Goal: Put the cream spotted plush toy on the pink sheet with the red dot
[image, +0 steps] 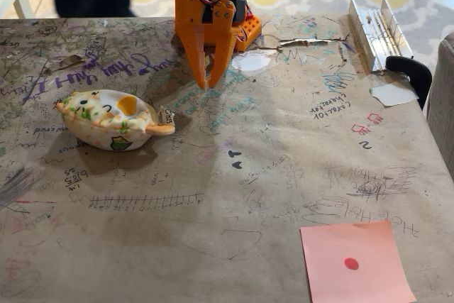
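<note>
Pink sheet lies empty; end effector points down, nearly closed.

The plush is soft cloth, slightly fuzzy. The pink sheet is smooth matt paper. The hand is hard orange plastic with a faint sheen. The tabletop looks like dull brown paper, creased, torn and scribbled with ink.

the cream spotted plush toy lies on the scribbled table, on the orange gripper's right, well apart from the pink sheet.
</note>
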